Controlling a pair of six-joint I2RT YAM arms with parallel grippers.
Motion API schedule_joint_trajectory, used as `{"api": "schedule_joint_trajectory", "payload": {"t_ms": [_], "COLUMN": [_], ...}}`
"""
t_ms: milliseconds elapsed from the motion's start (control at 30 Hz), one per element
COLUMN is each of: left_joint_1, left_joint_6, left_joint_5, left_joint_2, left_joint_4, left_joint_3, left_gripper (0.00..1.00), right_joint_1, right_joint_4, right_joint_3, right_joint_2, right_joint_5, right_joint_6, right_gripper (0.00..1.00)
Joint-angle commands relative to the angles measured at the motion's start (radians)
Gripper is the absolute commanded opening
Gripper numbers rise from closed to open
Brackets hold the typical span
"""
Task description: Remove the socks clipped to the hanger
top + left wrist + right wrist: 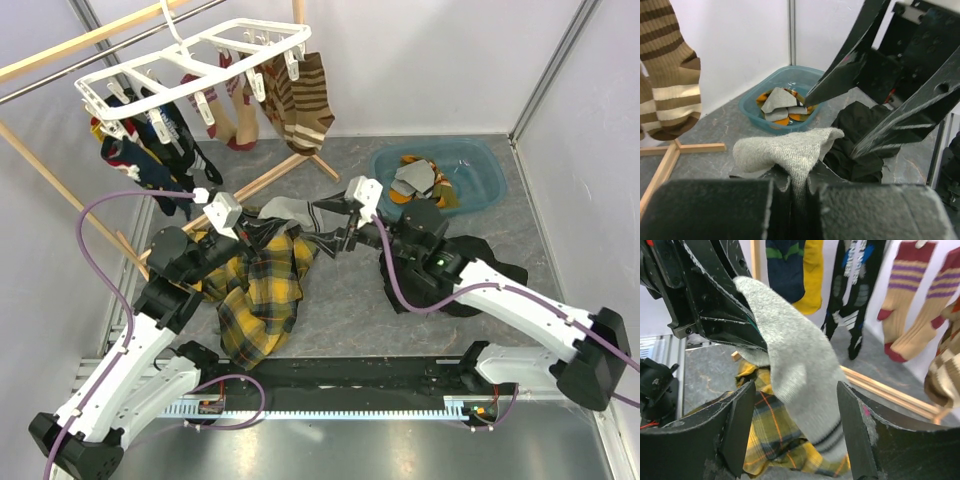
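My left gripper (262, 215) is shut on a grey sock (288, 210) and holds it above the yellow plaid cloth; the pinch shows in the left wrist view (800, 182). My right gripper (326, 225) is open, its fingers either side of the sock's free end (795, 365) without closing on it. The white hanger (200, 55) hangs from the rail at the back left. Navy socks (140, 165), beige-red striped socks (235, 115) and brown striped socks (300, 100) hang clipped to it.
A blue basin (440, 175) at the back right holds several socks. The yellow plaid cloth (260, 295) lies under the grippers. A black garment (505, 272) lies beneath the right arm. The wooden rack's foot (270, 178) crosses the floor behind.
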Motion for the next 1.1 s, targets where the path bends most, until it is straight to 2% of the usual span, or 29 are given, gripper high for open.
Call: {"api": "schedule_joint_trajectory", "payload": {"t_ms": [0, 167, 200, 267, 300, 333, 367, 400, 433, 467, 567, 633, 700, 833, 900, 1067], "left_joint_1": [-0.003, -0.003, -0.003, -0.003, -0.003, -0.005, -0.003, -0.003, -0.003, -0.003, -0.003, -0.005, -0.006, -0.003, -0.003, -0.003], "left_joint_6": [-0.031, -0.028, -0.031, -0.034, -0.035, -0.035, -0.034, -0.029, -0.028, -0.023, -0.014, -0.009, -0.002, 0.003, 0.004, 0.006], "left_joint_5": [0.043, 0.015, 0.014, 0.008, 0.005, -0.006, -0.011, -0.028, -0.043, -0.057, -0.144, -0.190, -0.213, -0.227, -0.235, -0.256], "left_joint_2": [0.003, -0.006, -0.006, -0.003, 0.002, 0.003, 0.002, -0.001, -0.014, -0.021, -0.060, -0.070, -0.072, -0.063, -0.064, -0.067], "left_joint_4": [0.022, 0.020, 0.020, 0.020, 0.020, 0.017, 0.009, 0.006, 0.003, 0.005, 0.031, 0.039, 0.037, 0.025, 0.022, 0.020], "left_joint_3": [0.027, 0.024, 0.024, 0.023, 0.024, 0.027, 0.029, 0.032, 0.032, 0.027, -0.005, -0.020, -0.022, -0.014, -0.011, -0.011], "left_gripper": [0.02, 0.02, 0.04, 0.12, 0.23, 0.30, 0.37, 0.49, 0.54, 0.58, 0.83, 0.93, 0.98, 0.99, 0.99, 0.99], "right_joint_1": [0.020, 0.040, 0.043, 0.043, 0.043, 0.043, 0.043, 0.042, 0.042, 0.040, 0.014, -0.016, -0.100, -0.252, -0.325, -0.495], "right_joint_4": [0.121, 0.105, 0.113, 0.147, 0.162, 0.173, 0.167, 0.152, 0.095, 0.061, -0.060, -0.124, -0.170, -0.174, -0.177, -0.206], "right_joint_3": [0.052, 0.094, 0.091, 0.082, 0.079, 0.076, 0.080, 0.089, 0.103, 0.135, 0.180, 0.189, 0.186, 0.143, 0.144, 0.220], "right_joint_2": [0.083, 0.151, 0.154, 0.156, 0.153, 0.150, 0.147, 0.147, 0.147, 0.147, 0.138, 0.115, 0.092, 0.026, 0.030, 0.114], "right_joint_5": [-0.041, -0.012, 0.022, 0.089, 0.175, 0.235, 0.291, 0.348, 0.467, 0.517, 0.718, 0.822, 0.820, 0.800, 0.841, 0.824], "right_joint_6": [0.035, 0.051, 0.052, 0.077, 0.086, 0.091, 0.119, 0.133, 0.146, 0.153, 0.175, 0.196, 0.250, 0.270, 0.227, 0.200], "right_gripper": [0.72, 0.65, 0.49, 0.27, 0.06, 0.00, 0.00, 0.00, 0.00, 0.00, 0.00, 0.00, 0.00, 0.00, 0.00, 0.00]}}
